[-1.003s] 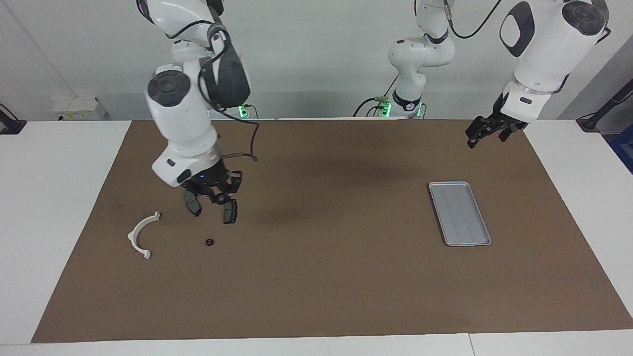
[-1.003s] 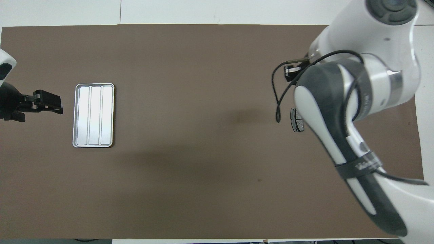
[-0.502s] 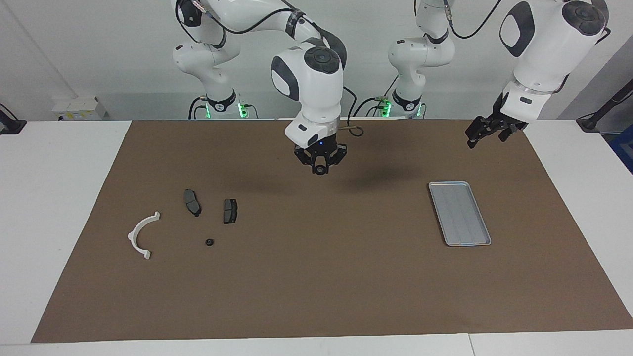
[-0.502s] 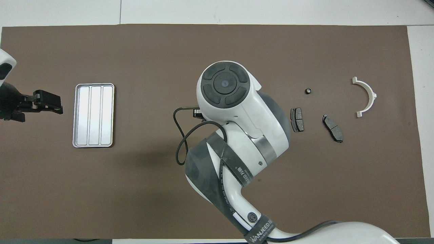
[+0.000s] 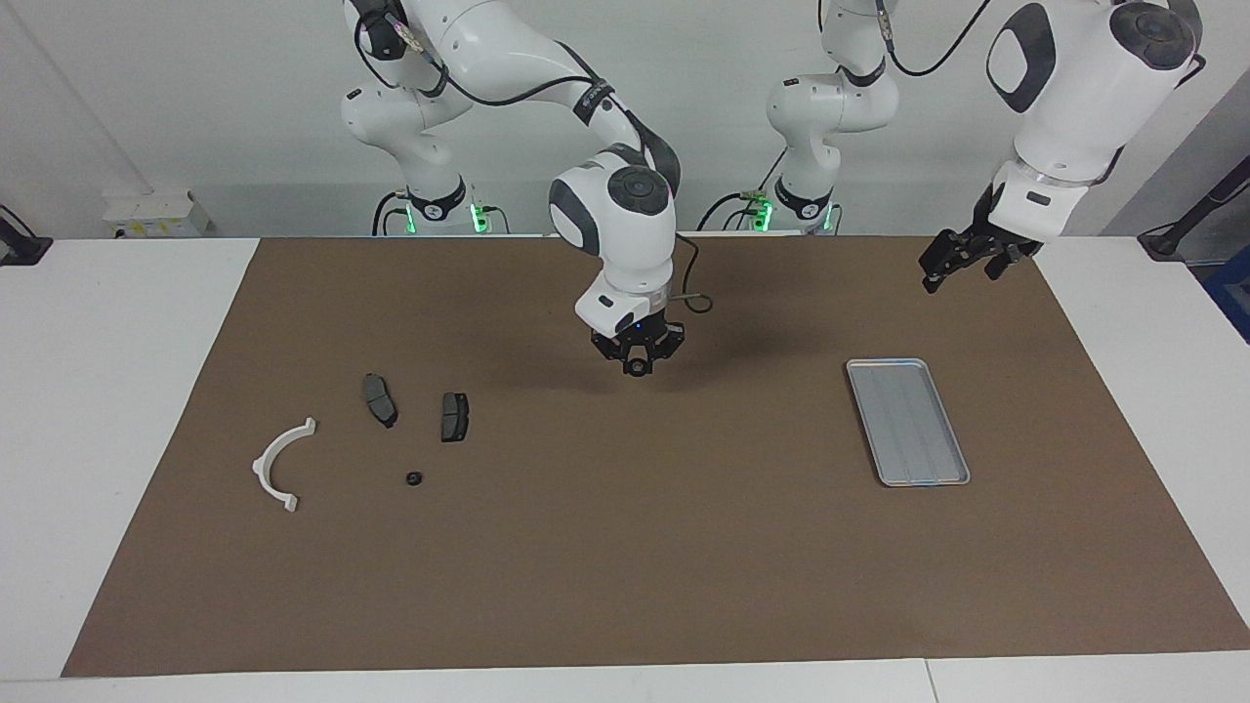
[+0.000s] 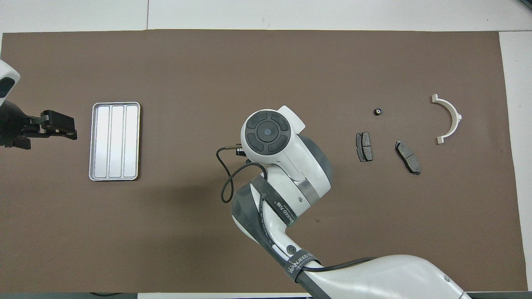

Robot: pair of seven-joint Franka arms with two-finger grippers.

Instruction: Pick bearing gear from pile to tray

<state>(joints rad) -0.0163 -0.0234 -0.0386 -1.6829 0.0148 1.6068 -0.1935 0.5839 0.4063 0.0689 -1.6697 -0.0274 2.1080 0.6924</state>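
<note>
The right gripper [image 5: 637, 365] hangs over bare brown mat between pile and tray [image 5: 907, 421], clenched on a small black round bearing gear [image 5: 637, 367]. The tray is ribbed silver metal. 2 dark grey brake pads [image 5: 380, 399], a white half-ring bracket [image 5: 278, 465] and 1 black ring [image 5: 413, 478] lie scattered. The left gripper [image 5: 958, 258] waits, released, beside the tray.

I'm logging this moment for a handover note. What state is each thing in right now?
Right pincer: shut on a small black ring, over the bare mat mid-table.
Left pincer: open, holds nothing, waits above the mat by the tray.
Tray: flat on the mat, nothing in it.
Two brake pads: flat, apart.
White bracket: lying flat.
Loose black ring: on the mat, untouched.
</note>
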